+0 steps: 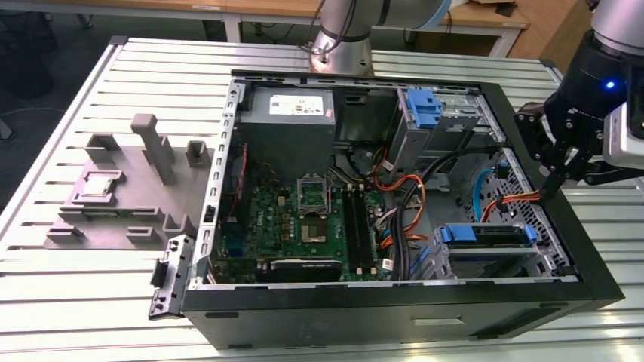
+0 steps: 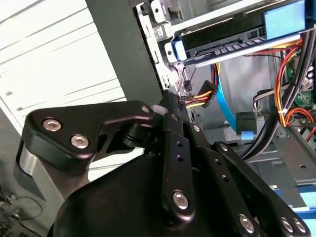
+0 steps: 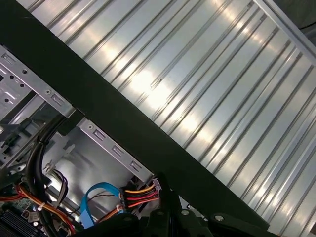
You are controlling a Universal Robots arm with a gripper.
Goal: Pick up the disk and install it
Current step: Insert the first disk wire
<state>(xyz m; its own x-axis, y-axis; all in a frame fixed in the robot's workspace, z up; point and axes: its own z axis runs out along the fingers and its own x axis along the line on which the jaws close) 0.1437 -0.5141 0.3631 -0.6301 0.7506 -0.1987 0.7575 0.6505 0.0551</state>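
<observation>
The disk (image 1: pixel 485 236) sits in its bay at the near corner of the computer case (image 1: pixel 403 317), on the exterior view's right. The gripper (image 1: pixel 550 192) hangs just past it by the case wall — its claw looks pinched shut on the coloured wires, tip close to their plug (image 2: pixel 205 93). To do this bit well, I think it should go slow and straight so it snags no wires; the arm comes from the exterior view's right, wrist high, claw pointing down.
</observation>
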